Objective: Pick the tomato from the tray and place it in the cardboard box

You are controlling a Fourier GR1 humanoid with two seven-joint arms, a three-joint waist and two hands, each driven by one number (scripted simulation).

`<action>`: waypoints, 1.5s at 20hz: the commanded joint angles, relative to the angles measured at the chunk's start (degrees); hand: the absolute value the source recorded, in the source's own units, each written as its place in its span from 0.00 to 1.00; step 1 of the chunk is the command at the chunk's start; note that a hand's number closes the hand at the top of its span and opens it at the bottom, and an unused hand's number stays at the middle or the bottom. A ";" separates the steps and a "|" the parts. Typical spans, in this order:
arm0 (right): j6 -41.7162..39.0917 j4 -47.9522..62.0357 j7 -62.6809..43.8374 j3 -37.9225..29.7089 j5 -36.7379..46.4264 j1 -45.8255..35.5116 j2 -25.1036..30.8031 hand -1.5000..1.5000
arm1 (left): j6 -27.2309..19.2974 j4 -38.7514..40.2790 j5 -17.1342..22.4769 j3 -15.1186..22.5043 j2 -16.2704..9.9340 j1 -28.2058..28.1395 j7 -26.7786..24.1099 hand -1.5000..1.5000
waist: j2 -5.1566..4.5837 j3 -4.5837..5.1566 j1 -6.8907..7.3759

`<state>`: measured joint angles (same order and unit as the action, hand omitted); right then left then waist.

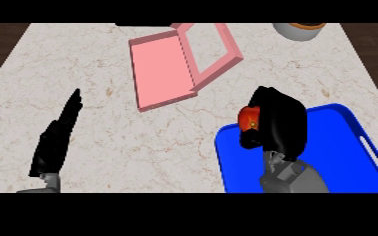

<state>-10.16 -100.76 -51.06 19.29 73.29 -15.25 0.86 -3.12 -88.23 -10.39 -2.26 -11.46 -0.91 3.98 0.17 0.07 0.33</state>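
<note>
Counter (96, 130) inspected left to right. The left hand (55, 137) rests at the view's lower left, fingers straight and together, holding nothing. Up and left of the right hand lies the cardboard box (177, 65), pink, lid folded open. The right hand (277, 122) is curled around the tomato (249, 118), which shows red at its left side, over the left part of the blue tray (347, 125); whether the tomato is clear of the tray floor cannot be determined. Recommended: lift straight up before travelling, clear the tray rim and box wall, and release only over the open compartment.
</note>
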 commanded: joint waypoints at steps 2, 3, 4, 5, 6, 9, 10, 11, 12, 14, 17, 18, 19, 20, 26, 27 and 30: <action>4.44 -8.25 -2.96 6.41 -4.91 -6.51 -0.82 1.00 | 1.53 0.25 0.55 -0.65 -1.33 0.10 -0.70 0.50 | 0.06 -0.06 0.40; 9.22 -4.81 -3.15 7.29 -4.64 -8.54 -0.83 1.00 | -0.27 -0.71 -0.85 1.32 1.07 0.89 1.31 0.50 | -0.14 -0.10 0.71; 4.39 -6.82 -3.88 4.40 -8.01 -13.33 -0.84 1.00 | 1.50 -1.11 0.81 -0.27 -0.63 -0.19 0.72 0.50 | -0.09 -0.06 0.82; 7.70 -7.09 -3.23 7.71 -6.89 -11.45 -0.84 1.00 | -0.85 -0.36 -1.11 0.95 1.29 1.56 1.82 0.50 | -0.12 -0.07 0.26; 8.67 -6.55 -5.41 8.13 -9.39 -14.12 -0.84 1.00 | -0.86 1.32 -0.87 0.63 1.55 1.02 -0.12 0.50 | -0.19 -0.05 0.47; 9.91 1.76 -7.62 6.83 -12.81 -26.06 -0.85 1.00 | -0.25 1.24 -0.50 0.36 1.40 3.02 0.93 0.50 | -0.31 -0.03 0.88; 9.21 0.43 -2.96 3.45 -13.27 -24.14 -0.85 1.00 | 2.83 -5.90 1.60 -1.36 -1.99 -0.25 4.46 0.50 | -0.13 -0.08 0.76; 12.89 0.65 -6.26 8.05 -13.45 -24.00 -0.85 1.00 | 0.36 0.76 -0.57 -0.58 0.29 2.76 1.75 0.50 | -0.21 -0.05 0.30; 14.29 8.85 -7.15 5.55 -14.67 -31.52 -0.85 1.00 | 0.55 0.63 -0.29 -0.46 0.48 3.38 1.73 0.50 | -0.33 -0.03 0.84; 15.39 12.17 -7.59 5.19 -16.64 -34.23 -0.85 1.00 | -0.32 -2.13 -1.34 1.42 2.32 -1.52 0.22 0.50 | -0.26 -0.04 0.95; 16.88 24.41 -5.53 -1.39 -19.73 -45.01 -0.85 1.00 | 1.45 1.33 -0.19 -0.74 -0.01 1.58 -1.21 0.50 | -0.66 0.02 1.80; 17.17 26.17 -7.49 0.19 -21.64 -46.76 -0.85 1.00 | 0.72 1.90 -0.87 0.05 1.13 1.67 -0.57 0.50 | -0.51 0.00 1.49; 18.17 27.46 -9.26 1.61 -22.76 -47.98 -0.85 1.00 | 0.46 -1.81 -1.15 1.12 1.84 1.60 2.45 0.50 | -0.37 -0.02 1.49; 19.16 32.01 -6.96 -0.10 -23.29 -50.29 -0.85 1.00 | 0.98 1.17 -1.03 -0.72 -0.02 4.96 1.91 0.50 | -0.57 0.00 1.54; 27.69 51.02 0.21 -0.37 -29.60 -55.14 -0.85 1.00 | 1.71 0.72 -0.67 -0.37 0.37 4.52 2.14 0.50 | -1.06 0.02 2.67; 27.79 54.05 0.50 -2.18 -30.32 -58.00 -0.85 1.00 | 1.65 -1.45 -0.80 0.79 1.28 4.64 4.87 0.50 | -1.04 0.00 2.91; 30.72 59.81 3.50 0.04 -35.26 -58.07 -0.86 1.00 | 1.76 0.43 -0.56 -0.26 0.79 7.88 4.86 0.50 | -1.12 0.01 3.04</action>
<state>16.48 -49.62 -50.77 19.30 42.51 -70.86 0.04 -1.53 -88.82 -11.35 -1.68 -10.43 3.67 7.33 -0.82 0.09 3.24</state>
